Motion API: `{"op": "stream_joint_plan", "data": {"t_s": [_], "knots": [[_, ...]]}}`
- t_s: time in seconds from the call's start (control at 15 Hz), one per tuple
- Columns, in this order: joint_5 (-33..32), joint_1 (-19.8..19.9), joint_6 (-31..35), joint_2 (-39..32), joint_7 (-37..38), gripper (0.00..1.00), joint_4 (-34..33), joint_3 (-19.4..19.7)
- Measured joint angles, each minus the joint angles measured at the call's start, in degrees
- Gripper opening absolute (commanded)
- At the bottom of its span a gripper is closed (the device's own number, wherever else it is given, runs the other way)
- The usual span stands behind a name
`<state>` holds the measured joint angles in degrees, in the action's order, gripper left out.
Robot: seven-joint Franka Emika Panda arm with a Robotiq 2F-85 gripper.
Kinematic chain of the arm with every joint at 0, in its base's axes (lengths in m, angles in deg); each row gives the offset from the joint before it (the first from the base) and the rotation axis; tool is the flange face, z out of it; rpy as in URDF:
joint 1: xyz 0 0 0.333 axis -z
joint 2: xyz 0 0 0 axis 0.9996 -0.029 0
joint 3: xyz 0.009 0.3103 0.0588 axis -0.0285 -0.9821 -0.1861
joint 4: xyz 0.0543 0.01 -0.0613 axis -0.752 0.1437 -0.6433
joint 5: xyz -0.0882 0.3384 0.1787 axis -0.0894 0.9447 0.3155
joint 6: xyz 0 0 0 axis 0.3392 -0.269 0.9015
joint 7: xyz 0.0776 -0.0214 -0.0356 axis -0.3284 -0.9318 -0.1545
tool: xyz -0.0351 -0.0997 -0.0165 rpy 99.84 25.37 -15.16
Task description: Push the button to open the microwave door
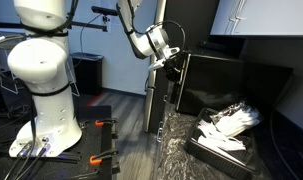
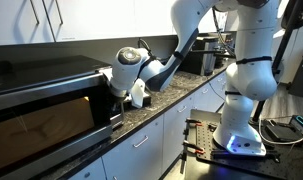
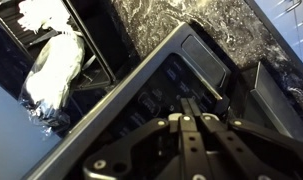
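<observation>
A black microwave [image 2: 46,110] sits on a dark speckled counter [image 2: 156,110]; it also shows in an exterior view [image 1: 226,85]. My gripper [image 2: 124,98] is shut and empty, its fingertips pressed together against the microwave's control panel [image 3: 166,85] at the front edge. In the wrist view the closed fingers [image 3: 188,105] touch the dark panel near its buttons. In an exterior view the gripper [image 1: 172,60] is at the microwave's near corner. The door looks closed or only barely ajar.
A black tray [image 1: 216,150] with crumpled foil and white items lies on the counter beside the microwave, also in the wrist view [image 3: 56,65]. My white robot base [image 1: 41,90] stands on a black mounting plate. White cabinets [image 2: 161,140] are below the counter.
</observation>
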<state>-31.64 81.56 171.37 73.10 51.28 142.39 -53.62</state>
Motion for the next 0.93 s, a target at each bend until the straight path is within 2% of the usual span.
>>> {"op": "stream_joint_plan", "data": {"t_s": [0.33, 0.93], "knots": [[0.0, -2.1, -2.1, -0.5, 0.0, 0.0, -0.8, 1.1], [0.0, -3.5, -2.3, -1.7, -0.1, 0.0, -1.3, 1.4]]}}
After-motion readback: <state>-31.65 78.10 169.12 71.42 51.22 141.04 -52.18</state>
